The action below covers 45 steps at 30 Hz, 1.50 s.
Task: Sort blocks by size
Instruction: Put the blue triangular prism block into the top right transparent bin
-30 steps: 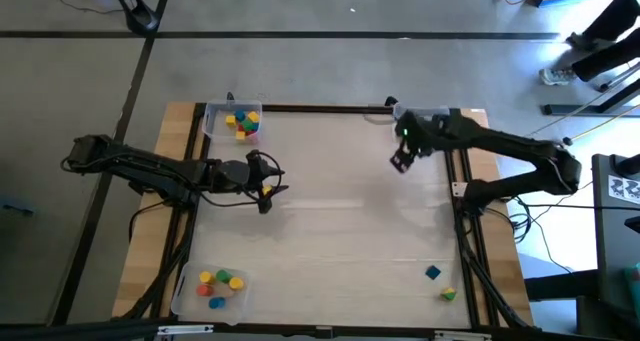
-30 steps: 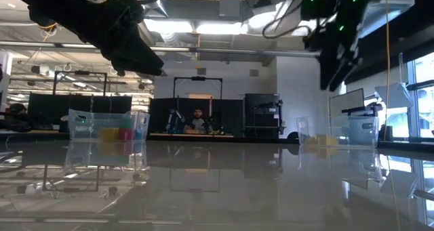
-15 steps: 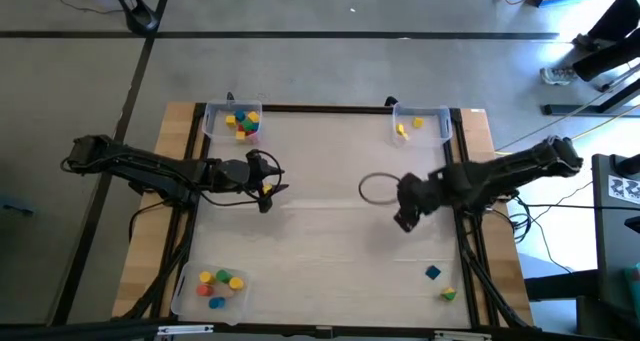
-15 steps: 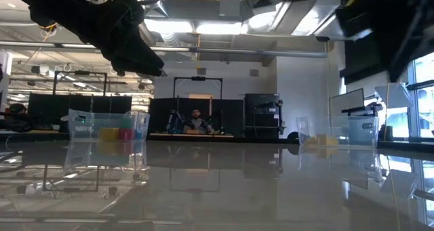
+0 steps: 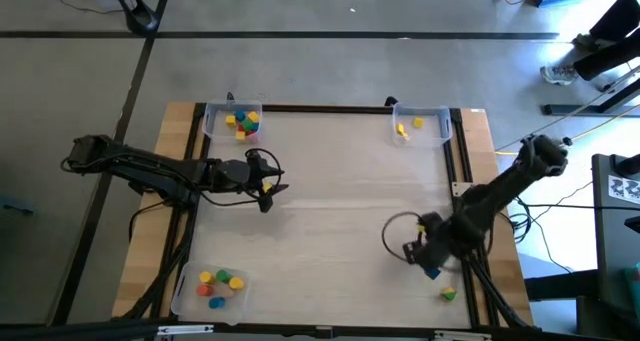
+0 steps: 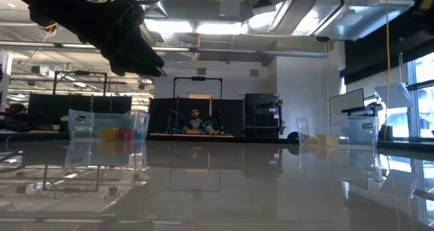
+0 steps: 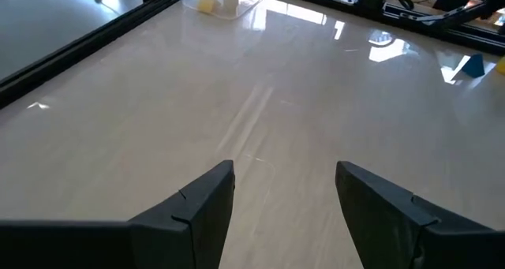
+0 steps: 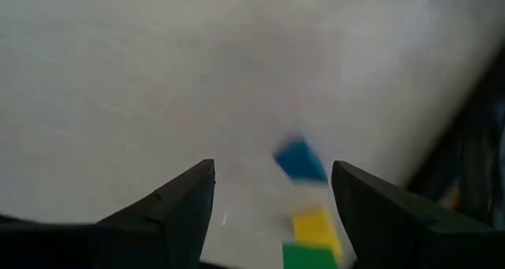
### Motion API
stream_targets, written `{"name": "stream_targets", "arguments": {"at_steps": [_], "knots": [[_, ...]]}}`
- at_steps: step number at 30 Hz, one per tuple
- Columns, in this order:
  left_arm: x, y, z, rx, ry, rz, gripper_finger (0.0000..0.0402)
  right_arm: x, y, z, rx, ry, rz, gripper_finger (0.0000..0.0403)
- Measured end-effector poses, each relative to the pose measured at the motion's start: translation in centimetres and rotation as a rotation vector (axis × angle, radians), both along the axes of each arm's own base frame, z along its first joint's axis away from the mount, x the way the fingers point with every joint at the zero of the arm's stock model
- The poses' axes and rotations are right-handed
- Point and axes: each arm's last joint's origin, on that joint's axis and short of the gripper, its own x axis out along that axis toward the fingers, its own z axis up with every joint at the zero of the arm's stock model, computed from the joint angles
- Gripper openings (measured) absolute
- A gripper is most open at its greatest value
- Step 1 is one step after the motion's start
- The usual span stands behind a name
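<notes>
Hovering open, right claw (image 5: 418, 262) beside skewed blue block (image 5: 432, 272)

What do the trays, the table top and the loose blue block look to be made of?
Trays: clear plastic, probably; the blocks inside show through the walls. Table top: pale wood-grain sheet with a glossy finish, mirroring the ceiling lights. Blue block: matt, solid colour, perhaps painted wood; too blurred to be sure.

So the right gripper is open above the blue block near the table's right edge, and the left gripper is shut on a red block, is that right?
Not quite. The left gripper is open and empty; the left wrist view shows only bare table between its fingers. The right gripper is indeed open above the blue block.
</notes>
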Motion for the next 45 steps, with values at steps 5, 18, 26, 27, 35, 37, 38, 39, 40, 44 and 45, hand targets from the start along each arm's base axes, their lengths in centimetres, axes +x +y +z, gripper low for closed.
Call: {"name": "stream_targets", "arguments": {"at_steps": [5,18,26,27,35,37,38,39,40,44,45], "knots": [[0.0,-0.3,0.0,0.008,0.005,-0.017,0.0210,-1.3,3.2,-1.9,0.017,0.148,-0.058,0.0253],[0.0,-0.7,0.0,0.026,0.012,-0.047,0.0210,-1.8,6.1,-5.2,-0.108,0.152,-0.128,0.0253],[0.0,-0.7,0.0,0.026,0.012,-0.046,0.0210,-1.6,6.3,-6.4,-0.170,0.146,-0.132,0.0253],[0.0,-0.7,0.0,0.026,0.013,-0.046,0.0210,-1.5,6.3,-6.6,-0.181,0.147,-0.129,0.0253],[0.0,-0.7,0.0,0.026,0.012,-0.046,0.0210,-0.7,7.4,-8.5,-0.172,0.104,0.010,0.0253],[0.0,-0.7,0.0,0.026,0.013,-0.046,0.0210,-0.6,7.5,-8.8,-0.170,0.100,0.046,0.0252],[0.0,-0.7,0.0,0.026,0.012,-0.046,0.0210,-0.5,7.6,-9.0,-0.170,0.099,0.053,0.0252],[0.0,-0.7,0.0,0.026,0.012,-0.046,0.0210,-0.5,7.7,-9.0,-0.172,0.099,0.057,0.0252],[0.0,-0.7,0.0,0.026,0.013,-0.046,0.0210,-0.5,7.7,-9.2,-0.176,0.099,0.065,0.0252],[0.0,-0.7,0.0,0.025,0.012,-0.046,0.0210,-0.3,7.7,-9.2,-0.208,0.050,0.097,0.0235],[0.0,-0.7,0.0,0.025,0.012,-0.046,0.0210,-0.3,7.7,-9.2,-0.216,0.037,0.105,0.0225]]}}
